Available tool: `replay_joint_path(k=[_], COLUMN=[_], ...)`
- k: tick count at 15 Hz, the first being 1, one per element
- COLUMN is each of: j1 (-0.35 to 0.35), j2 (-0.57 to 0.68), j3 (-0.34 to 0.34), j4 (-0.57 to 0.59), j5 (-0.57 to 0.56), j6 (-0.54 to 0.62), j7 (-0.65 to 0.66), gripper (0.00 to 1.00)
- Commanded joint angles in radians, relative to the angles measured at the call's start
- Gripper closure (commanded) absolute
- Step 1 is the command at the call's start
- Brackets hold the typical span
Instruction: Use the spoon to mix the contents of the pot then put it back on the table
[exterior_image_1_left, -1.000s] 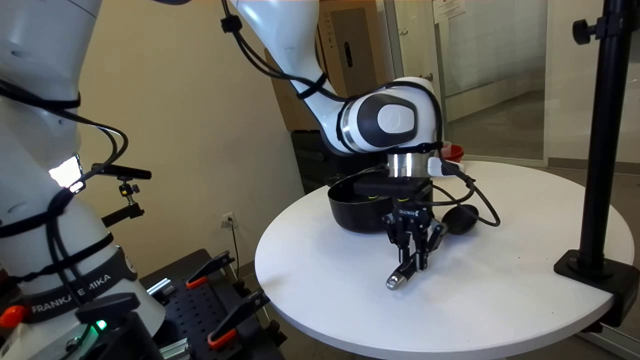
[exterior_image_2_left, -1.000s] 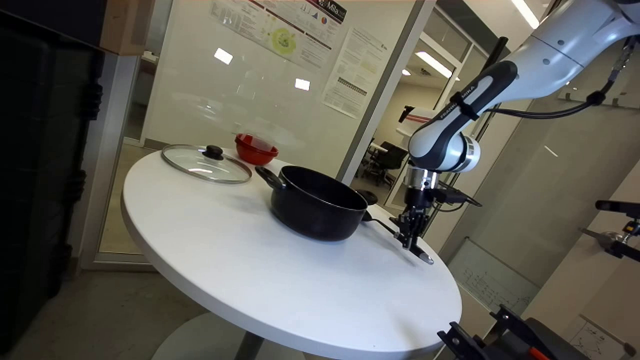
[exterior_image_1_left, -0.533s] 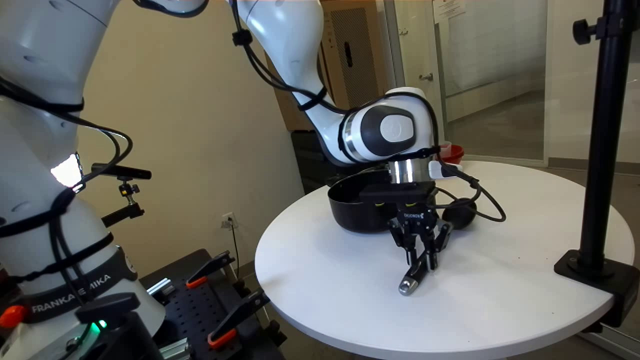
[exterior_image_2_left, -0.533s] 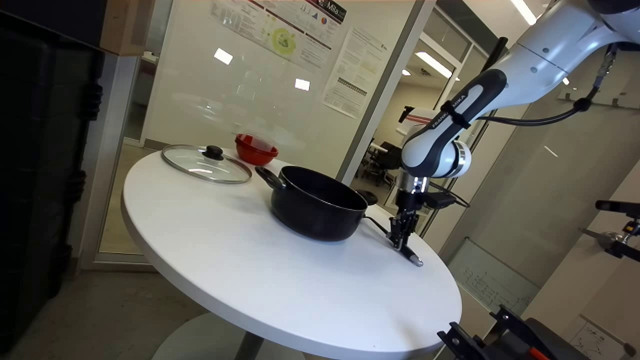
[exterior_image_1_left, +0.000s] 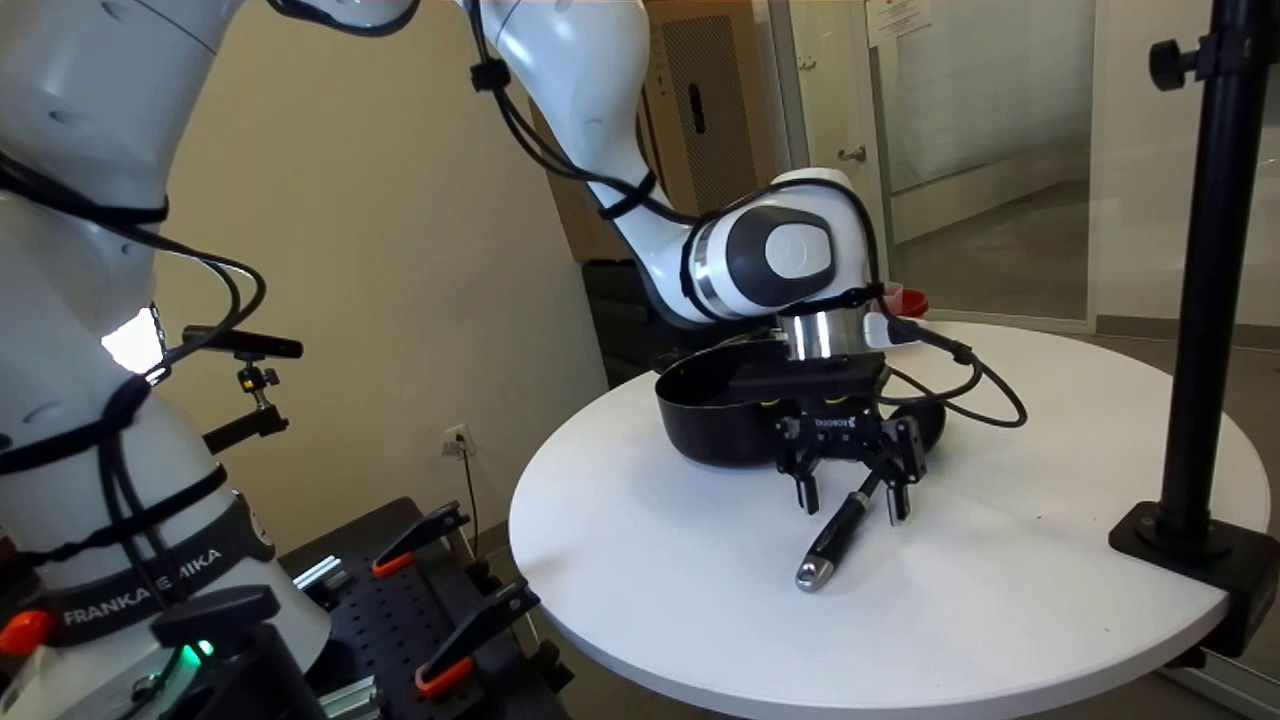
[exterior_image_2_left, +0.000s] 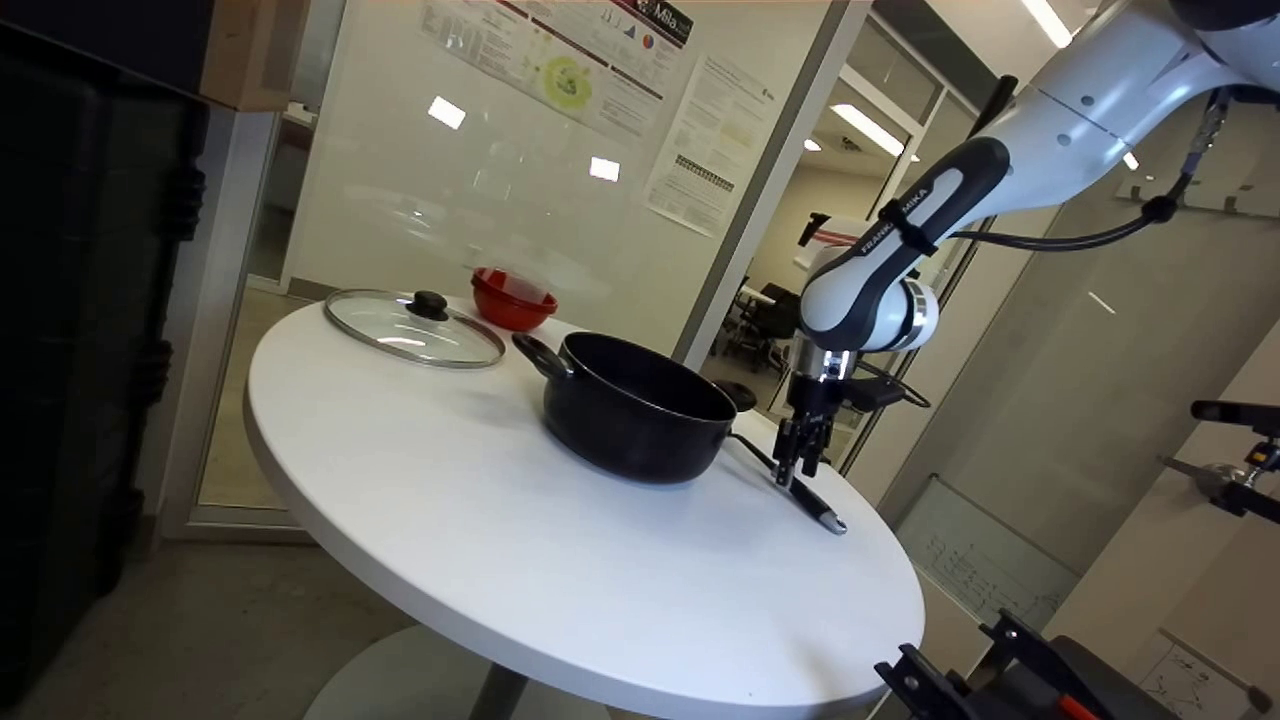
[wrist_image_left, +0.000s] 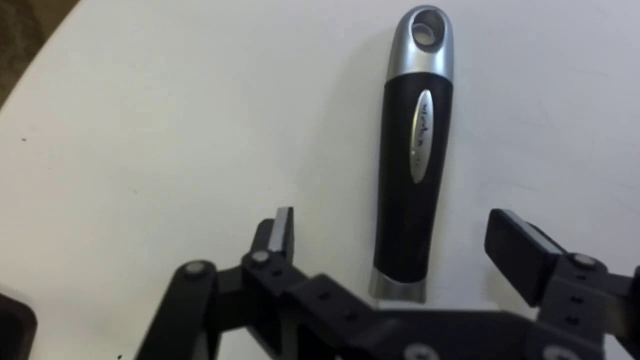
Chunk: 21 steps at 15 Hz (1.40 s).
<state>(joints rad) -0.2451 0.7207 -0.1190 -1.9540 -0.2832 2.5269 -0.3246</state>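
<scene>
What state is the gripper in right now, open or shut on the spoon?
The gripper is open: in the wrist view, white table shows between each finger and the spoon.

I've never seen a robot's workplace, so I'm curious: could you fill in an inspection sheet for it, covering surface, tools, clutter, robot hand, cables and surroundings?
Surface: round white table, a few dark specks.
Job's things: spoon lying there, not gripped; pot upright, uncovered, contents not visible.
Clutter: glass lid and red bowl, side by side.
Gripper: open, jaws either side of the spoon's handle.
Cables: black cables strapped along the arm.
Surroundings: black post at the table's edge; posters on the wall.
</scene>
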Motion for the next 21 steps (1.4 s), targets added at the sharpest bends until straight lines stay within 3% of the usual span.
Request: replay_joint_path(k=[1, 7, 10, 21], j1=[-0.016, 0.012, 0.038, 0.181], j2=[-0.129, -0.292, -0.360, -0.594], j3=[0.017, 0.014, 0.026, 0.130], j4=[-0.103, -0.208, -0.262, -0.406], j5=[0.009, -0.005, -0.009, 0.045], j6=[0.011, -0.031, 0.013, 0.023], j7=[-0.069, -0.095, -0.086, -0.035], gripper=[0.00, 0.00, 0.00, 0.00])
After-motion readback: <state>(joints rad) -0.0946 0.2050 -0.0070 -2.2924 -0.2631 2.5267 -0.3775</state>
